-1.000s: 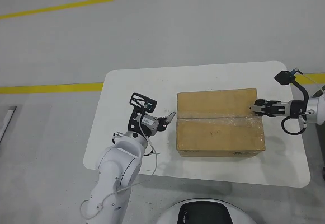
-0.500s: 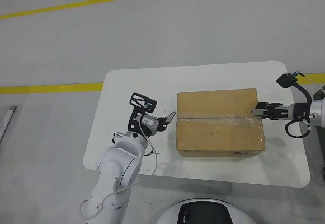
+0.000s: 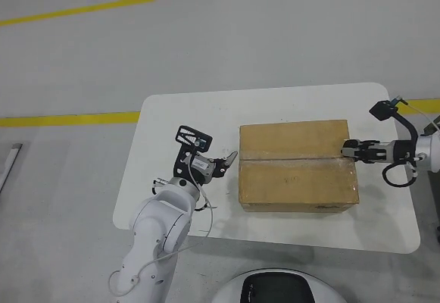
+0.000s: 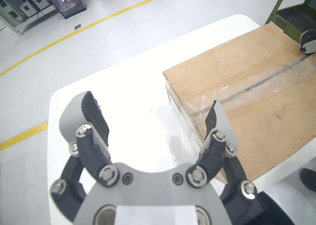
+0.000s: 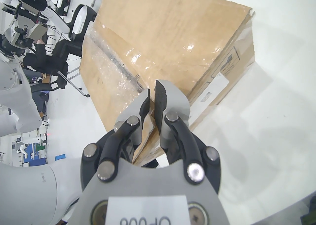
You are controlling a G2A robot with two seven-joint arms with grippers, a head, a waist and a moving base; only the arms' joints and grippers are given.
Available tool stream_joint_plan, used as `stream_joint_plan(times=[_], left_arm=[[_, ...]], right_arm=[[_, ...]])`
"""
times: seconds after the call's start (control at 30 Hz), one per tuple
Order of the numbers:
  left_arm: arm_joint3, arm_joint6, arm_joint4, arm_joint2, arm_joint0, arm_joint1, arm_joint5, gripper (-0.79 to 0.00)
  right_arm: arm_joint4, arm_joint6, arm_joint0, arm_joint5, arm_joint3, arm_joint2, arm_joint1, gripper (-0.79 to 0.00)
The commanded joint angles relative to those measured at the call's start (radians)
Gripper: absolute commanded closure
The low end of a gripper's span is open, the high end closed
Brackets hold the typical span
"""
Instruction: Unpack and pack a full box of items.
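A closed brown cardboard box (image 3: 297, 167) sits on the white table (image 3: 189, 121), its two top flaps sealed by clear tape (image 4: 256, 85) along the middle seam. My left gripper (image 3: 227, 161) hovers open just off the box's left end, nothing between its fingers (image 4: 95, 112). My right gripper (image 3: 347, 149) is nearly shut at the box's right end, its tips (image 5: 152, 95) at the end of the taped seam (image 5: 116, 60). The box (image 5: 158, 33) lies ahead of those tips. I cannot tell whether they pinch any tape.
A yellow floor line (image 3: 53, 120) runs past the table's far side. A green cart (image 4: 293, 1) stands beyond the table's right end. Bare tabletop lies in front of the box (image 3: 310, 227) and to its left.
The right gripper drew back slightly to the right from the box's end half a second ago, then returned a little toward the seam. The left arm and the box have stayed still.
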Motion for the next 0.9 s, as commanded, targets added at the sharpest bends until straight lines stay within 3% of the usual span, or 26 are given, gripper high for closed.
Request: stream_joint_plan(times=[0.0, 0.57, 0.87], left_arm=[[0.000, 0.000, 0.000, 0.000, 0.000, 0.000, 0.000, -0.785], [-0.001, 0.026, -0.017, -0.004, 0.014, 0.002, -0.010, -0.785], [0.008, 0.013, -0.078, 0.020, -0.009, 0.002, -0.057, -0.785]], right_arm=[[0.000, 0.001, 0.002, -0.001, 0.000, -0.002, 0.001, 0.000], [-0.082, -0.060, 0.031, -0.026, -0.035, -0.001, 0.013, 0.000], [-0.147, -0.101, 0.001, -0.126, -0.064, -0.014, 0.020, 0.000]])
